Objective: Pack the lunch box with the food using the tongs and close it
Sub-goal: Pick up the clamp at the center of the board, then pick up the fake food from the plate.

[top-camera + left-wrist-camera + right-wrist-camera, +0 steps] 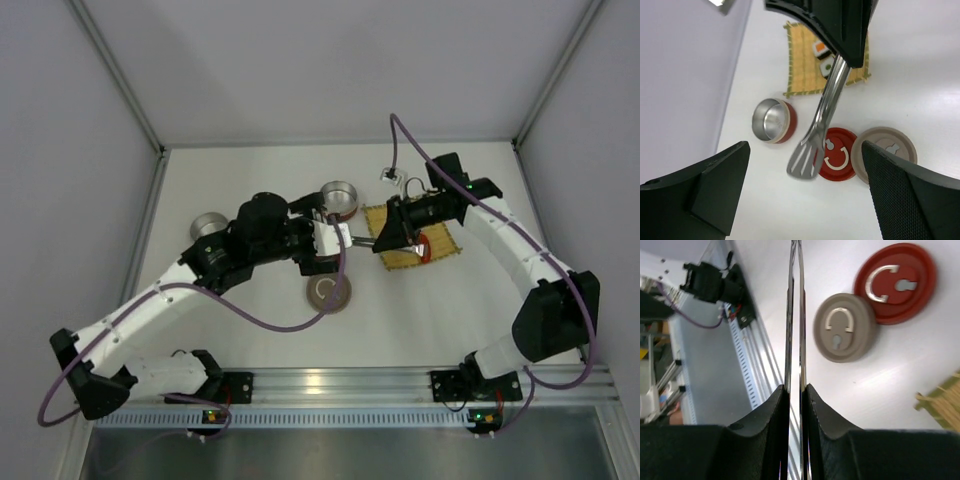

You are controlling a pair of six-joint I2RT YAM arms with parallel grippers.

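Bright, even light from above floods the white counter [400,310]. In the top view, which is sharp throughout, the arms throw only faint, soft shadows. In the left wrist view the left hand [804,148] shows 2 dark, soft-edged fingers [705,190], and the tongs [826,107] carry streaks of glare. In the right wrist view the right hand [796,390] is near-black with little detail, and the gray lid [844,327] and red lid [895,282] are blurred.

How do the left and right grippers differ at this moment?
The left gripper stands wide open; the right gripper is shut. The left gripper holds nothing, while the right gripper clamps the tongs, pressing their arms together. Shared: the two face each other, with the tongs' slotted end reaching into the left gripper's gap, untouched.
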